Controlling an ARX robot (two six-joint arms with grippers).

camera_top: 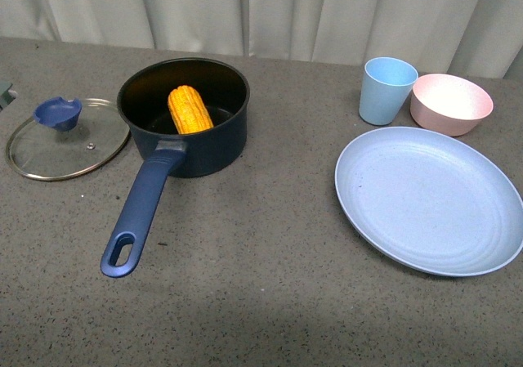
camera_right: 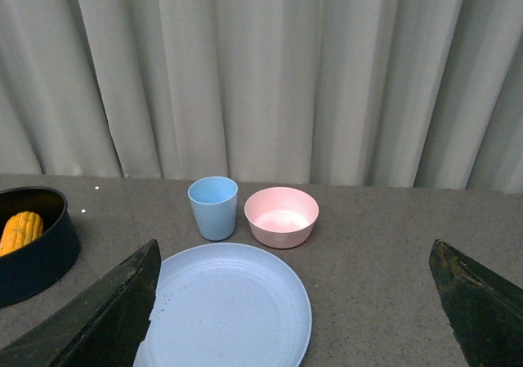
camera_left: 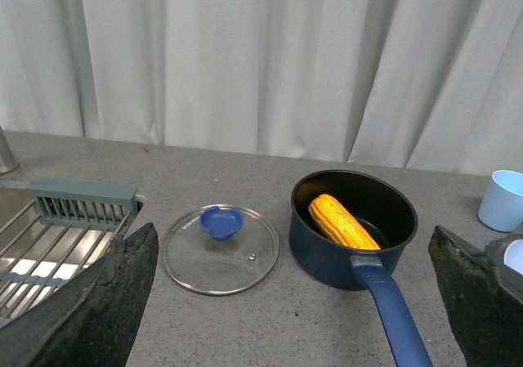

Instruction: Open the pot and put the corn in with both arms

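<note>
Grey speckled table holds my uncovered pot with the corn inside, its glass lid at nine o'clock, while both my grippers hang spread wide, pinching nothing.

Front view: neither arm nor pincer in frame.

Left wrist view: left pincer open, jaws spread wide, one dark finger at each lower corner of the picture. Nothing between them. It hangs raised above the tabletop.

Right wrist view: right pincer likewise open, fingers wide apart at the lower corners, holding nothing, raised above the tabletop.
</note>
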